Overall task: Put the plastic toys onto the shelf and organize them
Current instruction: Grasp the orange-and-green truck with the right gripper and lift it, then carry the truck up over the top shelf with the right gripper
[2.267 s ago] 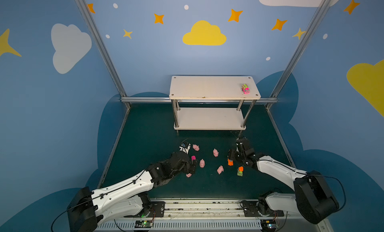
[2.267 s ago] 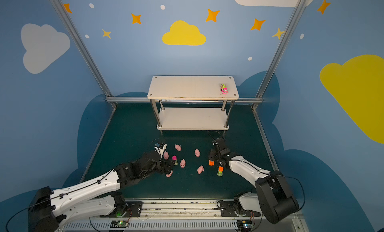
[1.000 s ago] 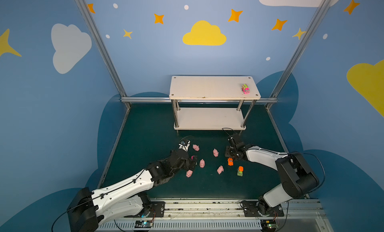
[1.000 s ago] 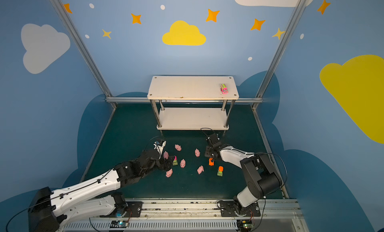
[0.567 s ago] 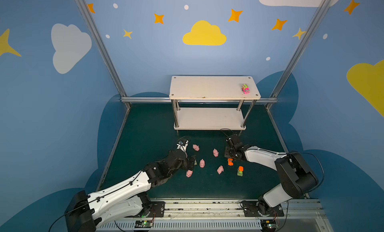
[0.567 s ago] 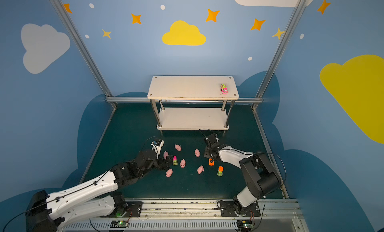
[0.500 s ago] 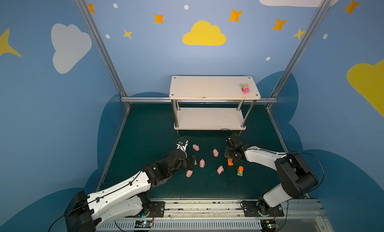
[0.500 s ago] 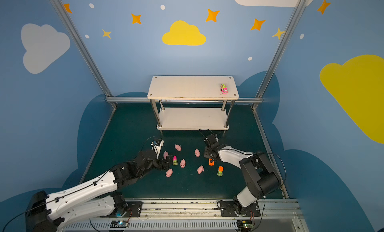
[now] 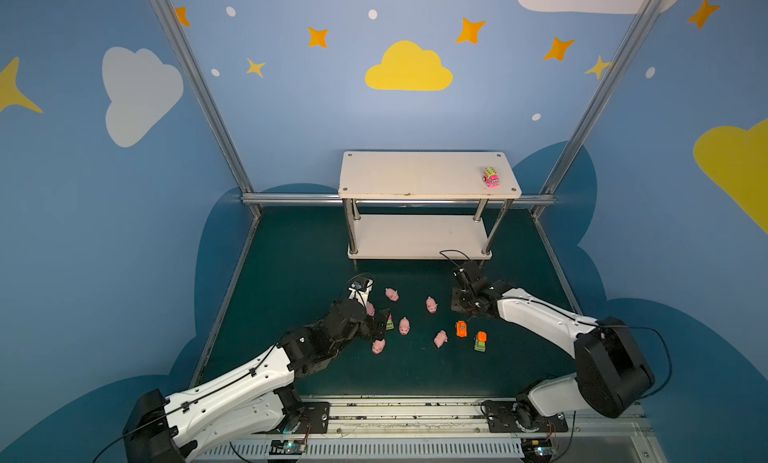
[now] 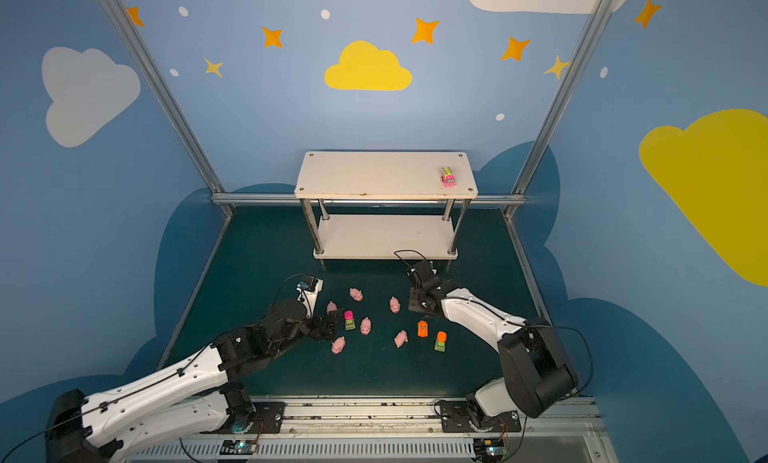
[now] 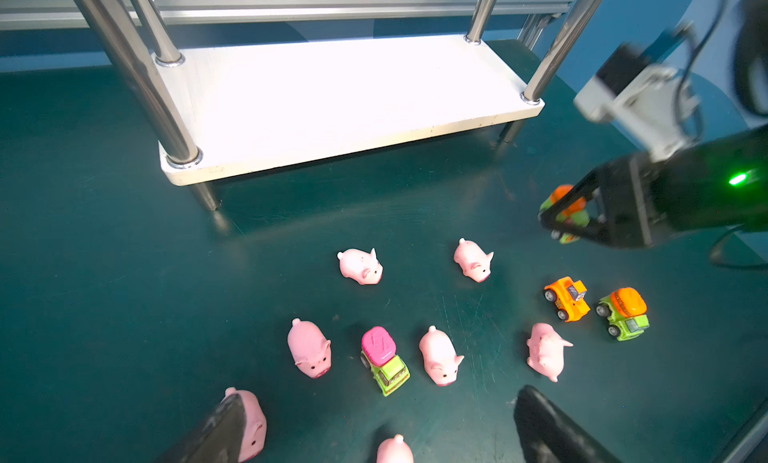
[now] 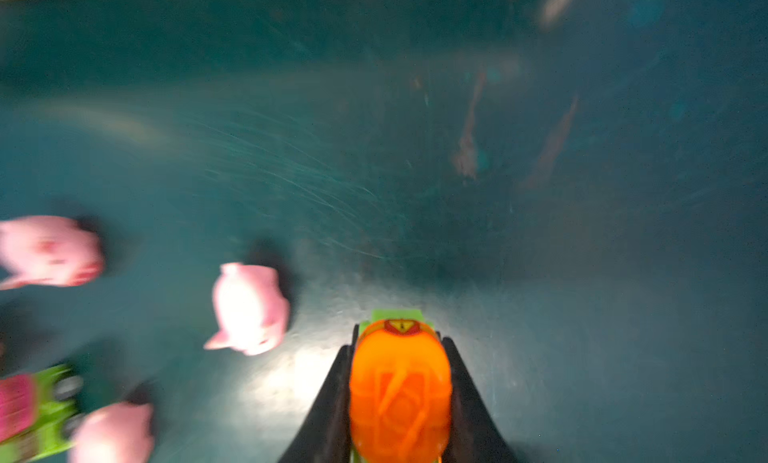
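My right gripper (image 12: 399, 334) is clamped on a green truck with an orange drum (image 12: 400, 392). The truck sits squeezed between the two fingers, low over the green mat (image 9: 291, 253), and I cannot tell whether its wheels are clear of it. The shelf (image 9: 415, 174) stands just beyond that gripper. Only one toy is up there, a pink car (image 9: 491, 177) at the end of the top board on the right gripper's side. The lower board (image 9: 415, 236) is bare.

My left gripper (image 11: 382, 396) is spread wide and holds nothing. One pig (image 11: 249, 423) sits against its finger and another pig (image 11: 395, 450) lies between the fingers. Counting those two, seven pigs lie on the mat ahead of it, along with a pink-topped truck (image 11: 384, 361), an orange car (image 11: 567, 299) and a second orange-drum truck (image 11: 623, 313).

I judge the job barely begun: one toy placed, one in hand, ten to go.
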Controlling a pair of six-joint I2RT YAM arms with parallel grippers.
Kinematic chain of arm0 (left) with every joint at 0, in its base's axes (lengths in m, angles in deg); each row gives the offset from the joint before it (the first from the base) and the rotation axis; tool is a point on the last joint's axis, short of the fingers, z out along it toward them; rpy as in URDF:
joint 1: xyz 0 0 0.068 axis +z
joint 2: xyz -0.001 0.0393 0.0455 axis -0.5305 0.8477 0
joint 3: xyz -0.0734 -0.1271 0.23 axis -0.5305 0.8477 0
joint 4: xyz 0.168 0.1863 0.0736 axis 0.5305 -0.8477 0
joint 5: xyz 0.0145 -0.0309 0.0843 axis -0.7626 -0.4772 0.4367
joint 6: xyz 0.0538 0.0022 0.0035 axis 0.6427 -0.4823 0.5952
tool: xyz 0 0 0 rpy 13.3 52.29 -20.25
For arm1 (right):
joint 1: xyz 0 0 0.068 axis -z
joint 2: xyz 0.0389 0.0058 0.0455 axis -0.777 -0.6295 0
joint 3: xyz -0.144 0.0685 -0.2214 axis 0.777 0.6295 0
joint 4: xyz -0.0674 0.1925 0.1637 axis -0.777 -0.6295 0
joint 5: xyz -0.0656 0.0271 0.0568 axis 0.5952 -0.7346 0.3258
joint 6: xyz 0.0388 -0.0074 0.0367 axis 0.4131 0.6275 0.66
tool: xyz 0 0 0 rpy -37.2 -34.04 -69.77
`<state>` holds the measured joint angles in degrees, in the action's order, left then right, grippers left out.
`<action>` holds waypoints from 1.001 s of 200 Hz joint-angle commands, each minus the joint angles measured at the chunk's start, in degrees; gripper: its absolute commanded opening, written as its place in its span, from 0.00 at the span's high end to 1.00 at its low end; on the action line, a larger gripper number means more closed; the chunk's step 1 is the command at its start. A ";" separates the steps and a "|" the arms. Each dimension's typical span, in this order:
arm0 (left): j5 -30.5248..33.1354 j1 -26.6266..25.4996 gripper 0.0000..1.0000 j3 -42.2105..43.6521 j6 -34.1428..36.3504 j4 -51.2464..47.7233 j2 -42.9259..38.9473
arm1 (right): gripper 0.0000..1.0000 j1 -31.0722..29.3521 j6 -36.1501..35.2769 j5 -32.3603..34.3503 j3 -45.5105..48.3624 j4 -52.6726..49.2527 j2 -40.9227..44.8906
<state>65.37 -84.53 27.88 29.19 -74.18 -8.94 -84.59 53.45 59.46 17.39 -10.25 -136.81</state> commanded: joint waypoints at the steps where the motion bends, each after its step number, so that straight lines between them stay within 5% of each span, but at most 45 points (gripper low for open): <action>1: -0.36 0.27 0.00 -2.66 0.36 -2.75 -0.59 | 0.76 -0.41 -3.24 0.61 -4.41 -7.11 3.92; 75: -2.56 0.23 0.00 -11.03 2.71 -7.73 1.22 | 0.75 -0.50 -13.05 -0.04 -27.34 -21.06 7.54; 131: -2.67 0.26 0.00 -13.86 4.44 -6.87 3.63 | 0.74 -0.02 -18.07 2.87 -48.98 -27.81 1.10; 200: -0.75 0.29 0.00 -15.05 7.38 -5.72 4.89 | 0.73 4.48 -21.84 -1.23 -68.63 -29.27 -11.54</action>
<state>63.29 -84.53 13.94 34.59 -80.54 -4.48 -82.23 33.69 60.05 -45.62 -37.73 -144.46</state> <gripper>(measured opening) 0.997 0.271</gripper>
